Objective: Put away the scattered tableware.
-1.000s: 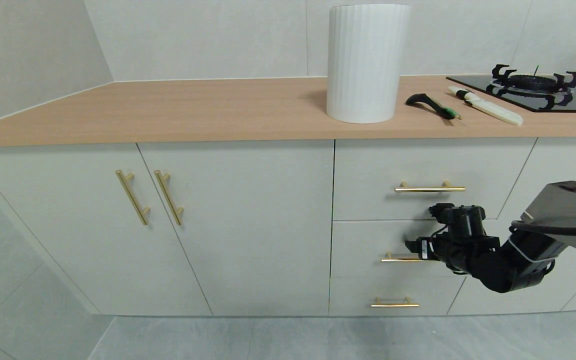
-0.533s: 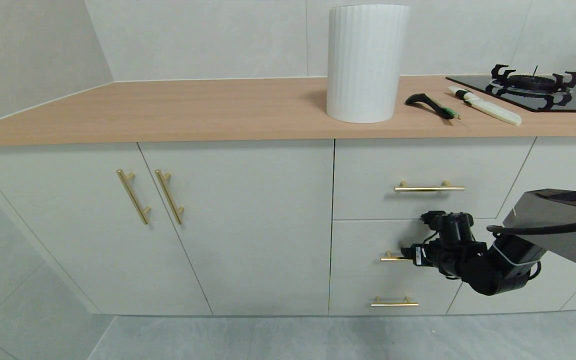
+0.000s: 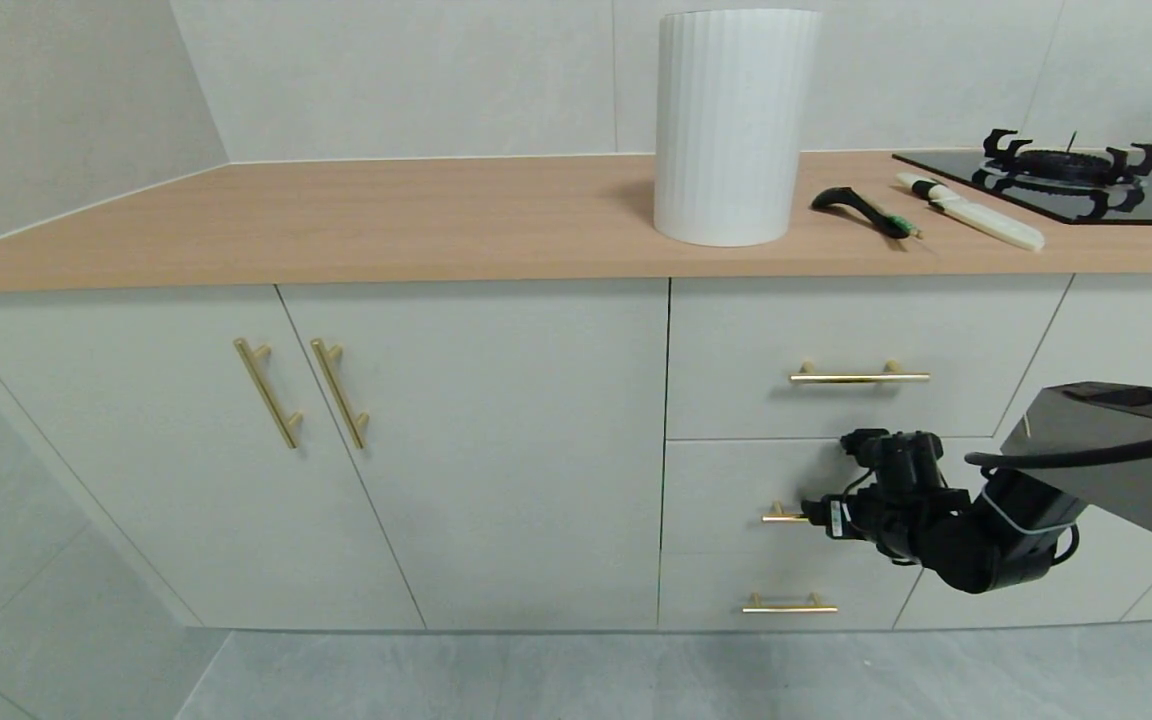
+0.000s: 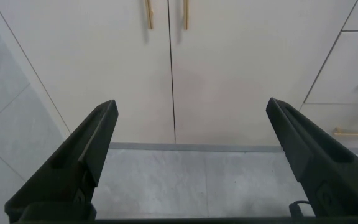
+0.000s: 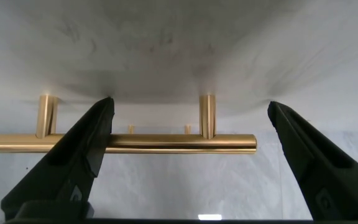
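- Brass handle (image 5: 166, 143) of the middle drawer (image 3: 726, 480): a level bar on two posts, directly in front of your right gripper (image 5: 189, 104).
- Right gripper, state: fingers (image 5: 73, 168) spread wide, holding nothing. The bar crosses the gap between them, and one stretch of it passes behind a finger. You cannot tell whether any finger touches the bar.
- Right gripper (image 3: 816, 515), place in the head view: low at the drawer stack, with its tip over the right part of the handle (image 3: 784, 517).
- Left gripper (image 4: 191, 102): fingers wide apart, nothing between them. It faces the foot of the cupboard doors (image 4: 229, 62) and the floor (image 4: 185, 180).
- Tableware, item one: black utensil (image 3: 861, 210) with a green part, lying flat on the wooden counter (image 3: 336, 220), near the right side of the canister (image 3: 731, 125).
- Tableware, item two: cream knife (image 3: 971, 218), lying flat on the counter between the utensil and the hob (image 3: 1066, 185).
- Canister: white, ribbed, upright on the counter, above the drawer stack.
- Hob: black glass with black pan supports, at the counter's right end.
- Top drawer (image 3: 736, 350) and bottom drawer (image 3: 706, 590): both shut.
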### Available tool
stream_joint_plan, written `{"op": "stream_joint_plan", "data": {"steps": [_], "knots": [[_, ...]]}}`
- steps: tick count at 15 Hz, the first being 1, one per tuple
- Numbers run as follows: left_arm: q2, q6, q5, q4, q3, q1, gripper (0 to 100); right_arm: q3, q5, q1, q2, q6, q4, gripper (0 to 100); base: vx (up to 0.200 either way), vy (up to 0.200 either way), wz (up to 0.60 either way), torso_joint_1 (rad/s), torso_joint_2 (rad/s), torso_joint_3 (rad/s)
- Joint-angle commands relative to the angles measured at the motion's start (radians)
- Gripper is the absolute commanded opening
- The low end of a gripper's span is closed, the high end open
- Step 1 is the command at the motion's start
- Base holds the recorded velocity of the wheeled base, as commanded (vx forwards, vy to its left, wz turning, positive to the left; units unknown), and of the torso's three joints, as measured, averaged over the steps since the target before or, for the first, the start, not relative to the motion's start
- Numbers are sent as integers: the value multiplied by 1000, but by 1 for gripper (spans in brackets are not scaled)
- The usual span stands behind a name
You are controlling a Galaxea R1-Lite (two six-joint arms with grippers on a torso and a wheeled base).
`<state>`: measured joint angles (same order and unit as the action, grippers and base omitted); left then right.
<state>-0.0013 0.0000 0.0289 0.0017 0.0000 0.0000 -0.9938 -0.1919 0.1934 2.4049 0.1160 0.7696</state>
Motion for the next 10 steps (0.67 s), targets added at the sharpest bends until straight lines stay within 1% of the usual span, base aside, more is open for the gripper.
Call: {"op": "stream_joint_plan", "data": {"steps": [1,5,10], "knots": [[1,0,0,0,0,0,100,9,0,1,-9,-2,-13,100,0,0,0,0,0,0],[1,0,0,0,0,0,100,26,0,1,-20,-9,-15,100,0,0,0,0,0,0],[1,0,0,0,0,0,100,40,2,1,-47,-9,-64,100,0,0,0,0,0,0]]}}
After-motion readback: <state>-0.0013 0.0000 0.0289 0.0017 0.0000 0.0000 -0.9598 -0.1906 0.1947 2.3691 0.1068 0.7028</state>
